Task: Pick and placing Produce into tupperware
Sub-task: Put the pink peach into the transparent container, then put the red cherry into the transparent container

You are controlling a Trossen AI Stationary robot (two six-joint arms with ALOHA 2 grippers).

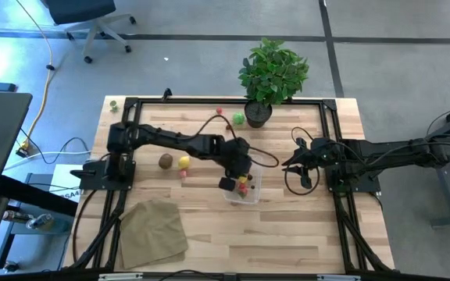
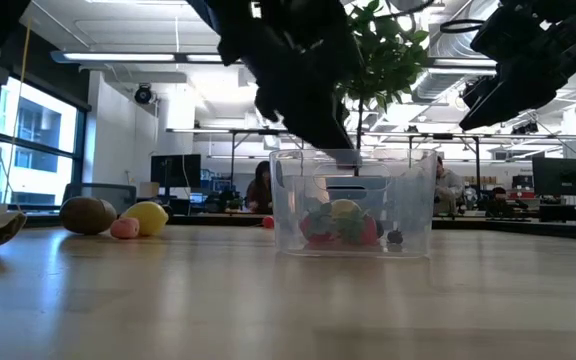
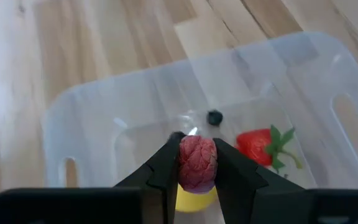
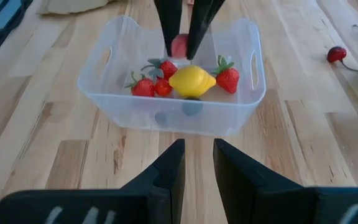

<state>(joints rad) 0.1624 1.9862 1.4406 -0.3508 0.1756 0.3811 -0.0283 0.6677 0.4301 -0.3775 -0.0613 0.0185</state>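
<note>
Left gripper is pinching a little raspberry right over the clear tupperware, fingers snug on its sides. Looks featherlight and bumpy, probably rigid plastic. Right gripper waits nearby, slightly parted, empty.

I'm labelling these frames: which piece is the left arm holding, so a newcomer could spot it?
Find the clear tupperware mid-table. Above it, the left gripper pinches a raspberry: pinkish-red and bumpy, unlike the leafy strawberries and the smooth lemon below it.
</note>
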